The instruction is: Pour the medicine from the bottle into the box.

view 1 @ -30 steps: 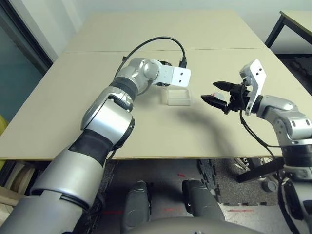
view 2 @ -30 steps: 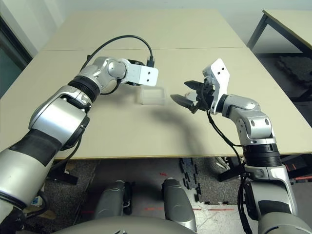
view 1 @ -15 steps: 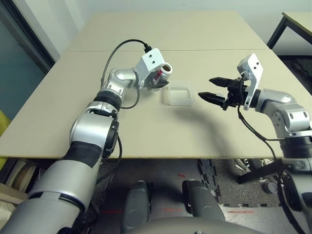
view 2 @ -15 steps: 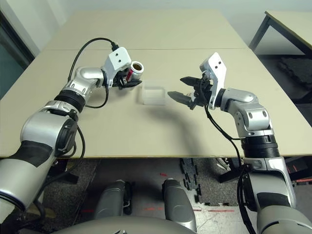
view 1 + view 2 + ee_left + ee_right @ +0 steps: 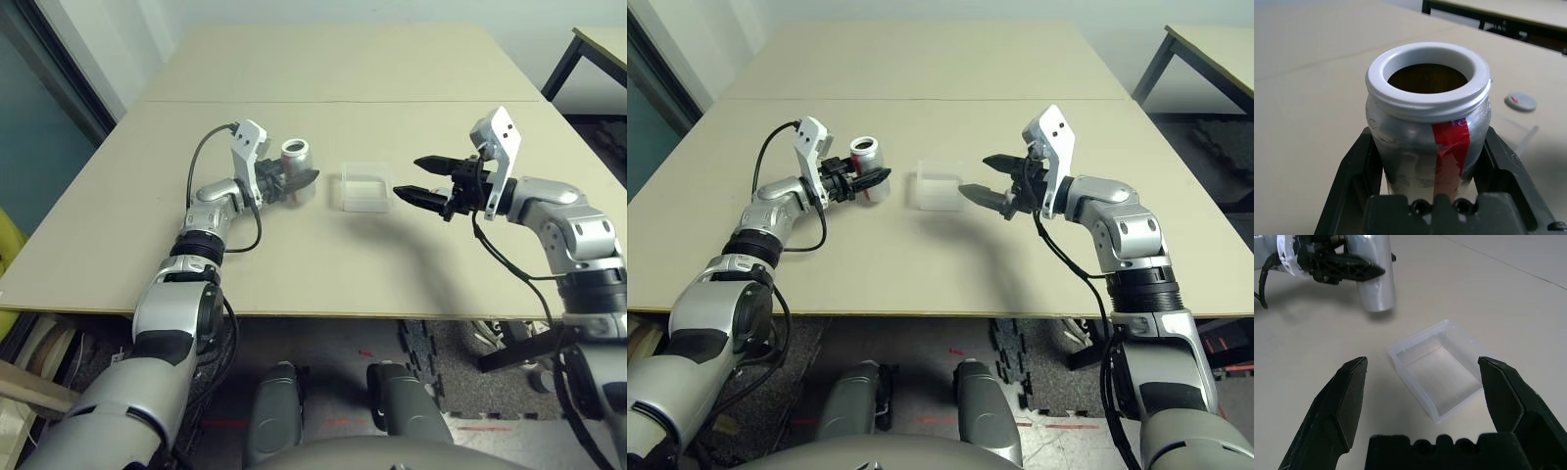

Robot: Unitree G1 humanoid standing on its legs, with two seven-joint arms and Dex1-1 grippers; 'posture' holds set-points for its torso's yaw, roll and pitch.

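Note:
The bottle [image 5: 297, 164] is held upright above the table just left of the box, silvery with a red stripe. Its white mouth [image 5: 1427, 73] is uncapped and the inside looks dark. My left gripper [image 5: 300, 182] is shut on the bottle's body, one black finger [image 5: 1354, 171] on each side. The clear shallow box [image 5: 364, 189] sits on the table between my two grippers, and I cannot make out anything in it [image 5: 1437, 374]. My right gripper [image 5: 407, 177] hovers open just right of the box, its fingertips pointing at it and holding nothing.
A small grey round cap [image 5: 1520, 102] lies flat on the table right of the box. The beige table [image 5: 343, 69] stretches far behind the box. A second table's dark leg [image 5: 558, 64] stands at the far right.
My left arm has swung the bottle from tilted beside the box back to upright, further left of it. The right gripper has edged a little closer to the box.

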